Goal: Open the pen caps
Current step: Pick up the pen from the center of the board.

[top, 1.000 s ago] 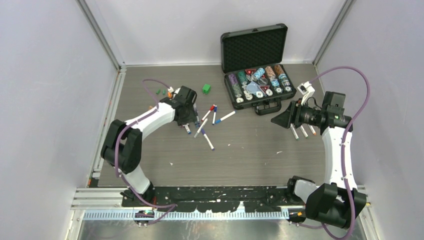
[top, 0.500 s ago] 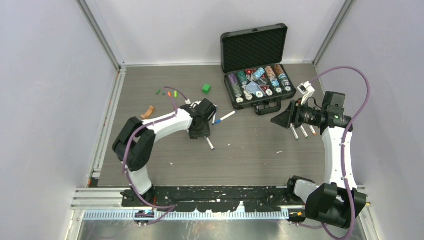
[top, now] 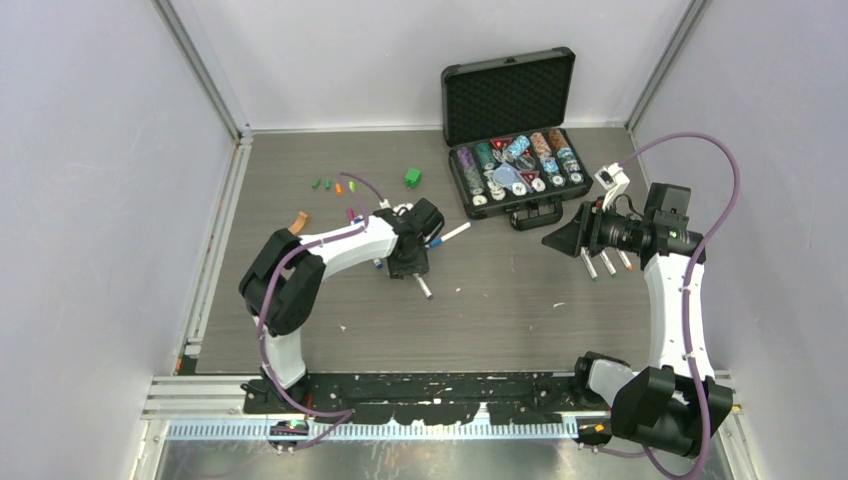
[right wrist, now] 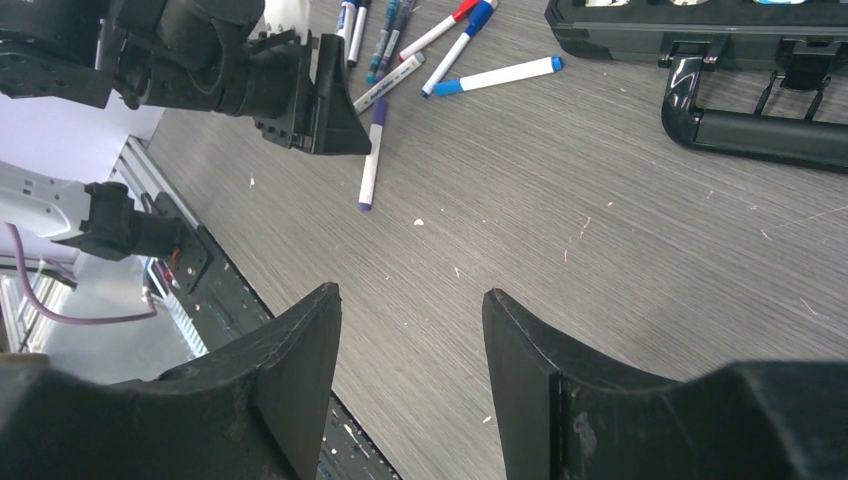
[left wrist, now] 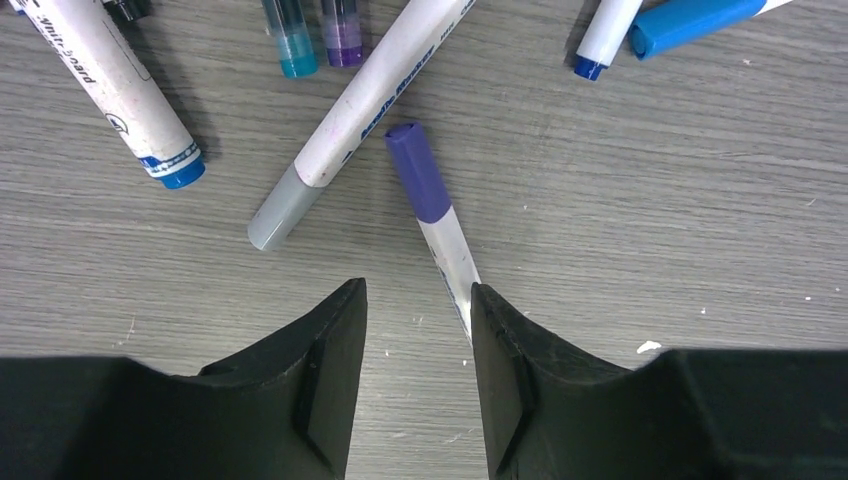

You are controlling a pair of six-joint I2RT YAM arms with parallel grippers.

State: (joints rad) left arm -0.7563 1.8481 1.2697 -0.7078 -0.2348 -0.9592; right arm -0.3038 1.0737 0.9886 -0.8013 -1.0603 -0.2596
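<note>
Left hand point(left wrist: 418, 292) spread low over slim white purple-capped marker pen point(left wrist: 440, 235) on grey woodgrain table point(left wrist: 650, 230), right hand point(right wrist: 412, 300) spread, empty

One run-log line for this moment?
left gripper: open, over purple-capped white plastic marker pen | right gripper: open, empty | purple cap: on
</note>
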